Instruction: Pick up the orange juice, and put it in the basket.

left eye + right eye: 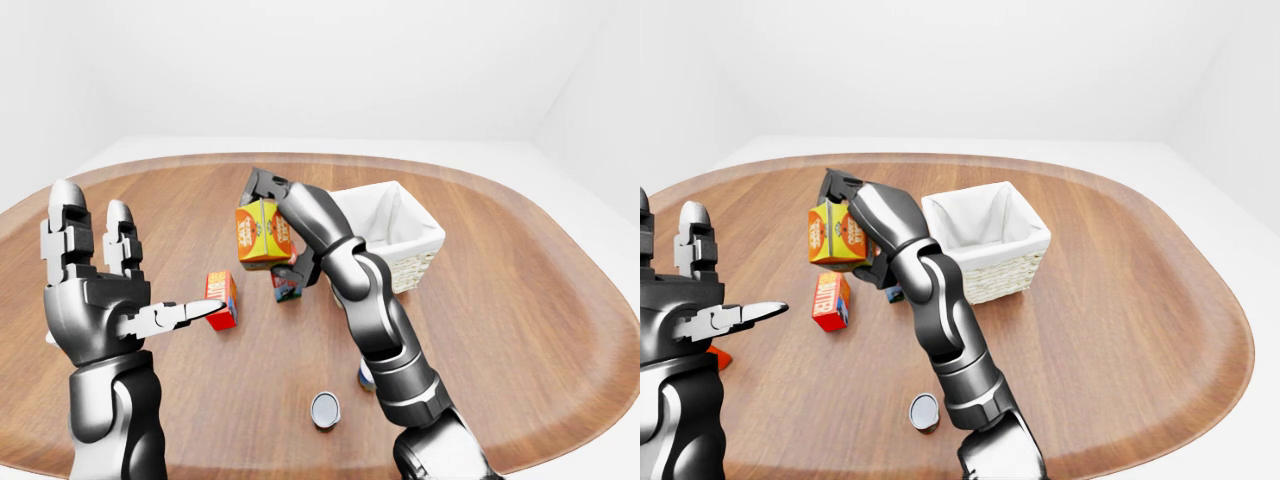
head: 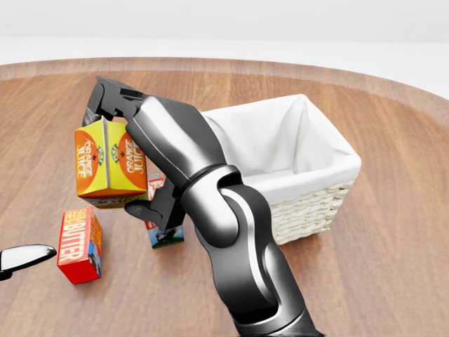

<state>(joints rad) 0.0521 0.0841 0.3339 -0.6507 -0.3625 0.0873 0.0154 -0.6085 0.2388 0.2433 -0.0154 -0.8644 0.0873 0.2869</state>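
— Above the table (image 2: 365, 267), what does the right hand (image 2: 130, 151) have?

— The juice (image 2: 110, 163). Its fingers are closed round the carton, top fingers hooked over the gable and a lower finger under the base, and the carton hangs clear of the wood, just left of the basket (image 2: 309, 203) in the head view and level with its rim.

— And the basket itself?

— Wicker, square, with a white cloth liner. It sits on the wood to the right of the forearm in the head view; the arm crosses over its left corner (I cannot tell whether they touch).

— What lies under the lifted carton?

— A red butter box (image 2: 79, 244) stands at lower left in the head view. A milk carton (image 2: 163, 217) stands just below the hand, partly hidden by it.

— The left hand (image 1: 100, 290)?

— Raised at the left of the left-eye view, back of the hand toward the camera, fingers spread upright and the thumb stuck out sideways. It grips nothing and is well apart from the juice.

— Anything else?

— A small round can (image 1: 325, 409), seen end-on, lies near the bottom of the left-eye view beside the right forearm.
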